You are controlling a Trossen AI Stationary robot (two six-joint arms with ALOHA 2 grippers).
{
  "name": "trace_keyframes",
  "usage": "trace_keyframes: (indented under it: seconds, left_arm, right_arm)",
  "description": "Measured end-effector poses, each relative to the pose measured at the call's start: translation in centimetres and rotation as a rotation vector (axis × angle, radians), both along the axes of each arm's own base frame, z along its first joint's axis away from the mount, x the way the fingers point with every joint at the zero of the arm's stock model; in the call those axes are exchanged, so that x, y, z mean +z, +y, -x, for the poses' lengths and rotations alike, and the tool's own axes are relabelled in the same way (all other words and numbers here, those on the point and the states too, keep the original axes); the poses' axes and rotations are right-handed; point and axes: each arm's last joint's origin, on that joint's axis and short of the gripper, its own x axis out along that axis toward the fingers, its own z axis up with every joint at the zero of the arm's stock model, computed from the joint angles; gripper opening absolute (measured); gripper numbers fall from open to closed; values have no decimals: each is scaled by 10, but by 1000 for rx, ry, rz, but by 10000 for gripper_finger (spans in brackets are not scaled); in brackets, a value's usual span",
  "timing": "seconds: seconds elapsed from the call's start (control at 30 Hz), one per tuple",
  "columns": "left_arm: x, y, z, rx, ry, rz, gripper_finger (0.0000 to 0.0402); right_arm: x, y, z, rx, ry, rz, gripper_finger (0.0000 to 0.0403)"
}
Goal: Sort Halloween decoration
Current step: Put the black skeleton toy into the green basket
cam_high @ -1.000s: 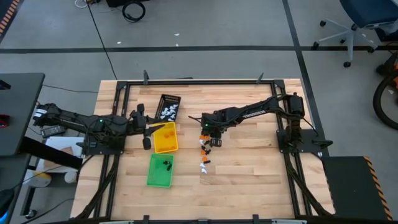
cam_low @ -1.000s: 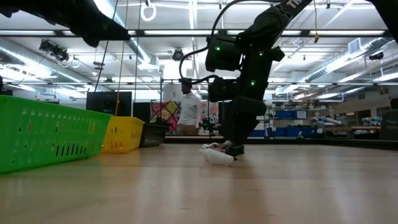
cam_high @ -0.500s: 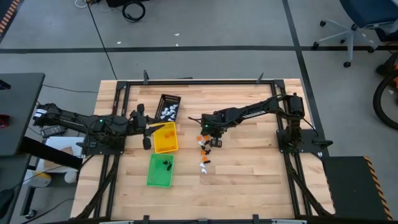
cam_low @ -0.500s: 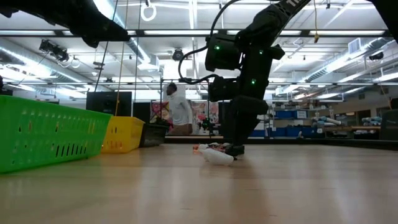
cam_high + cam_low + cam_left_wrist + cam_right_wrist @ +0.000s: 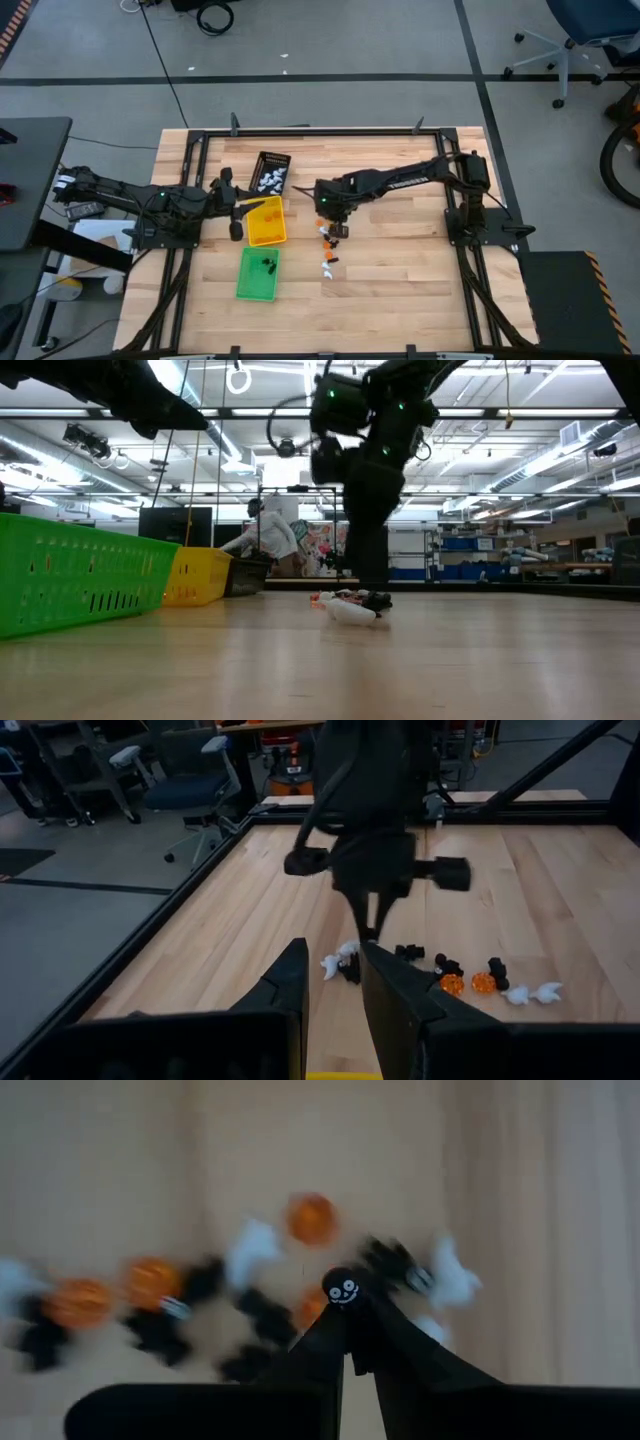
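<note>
The Halloween decoration is a loose row of tiny white, orange and black trinkets (image 5: 328,247) lying on the wooden table, also visible in the left wrist view (image 5: 450,978) and, blurred, in the right wrist view (image 5: 160,1295). My right gripper (image 5: 333,213) hangs just above the row, pointing down, shut on one small black trinket with a white smiling face (image 5: 343,1290). My left gripper (image 5: 332,948) waits at the table's left, over the yellow tray (image 5: 266,224), fingers apart with nothing between them. My right gripper pinches the black smiling trinket (image 5: 343,1292) between its two fingertips, right at their free ends. The fingers come from above, pointing steeply down. The trinket is lifted clear of the table, above the other trinkets.
Three trays stand left of the row: a black one (image 5: 271,172) holding white trinkets at the far side, the yellow one in the middle, a green one (image 5: 257,274) with black trinkets nearest. A person moves in the room behind the table (image 5: 262,540).
My right gripper has risen from the row of trinkets and shifted a little toward the table's left edge. The rest of the row lies where it was.
</note>
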Motion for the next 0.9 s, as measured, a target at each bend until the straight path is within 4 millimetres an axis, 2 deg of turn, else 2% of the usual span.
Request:
trace_keyframes:
  seconds: [0.5,0.7,0.9]
  left_arm:
    - [-3,1,1,2,35,-10,69]
    - [0,2,0,10,8,-15,69]
    - [0,2,0,11,3,-7,69]
  right_arm:
    - [30,23,-34,108,-378,-115,44]
    - [45,47,-47,194,-589,-139,44]
    - [56,79,-58,276,-785,-155,45]
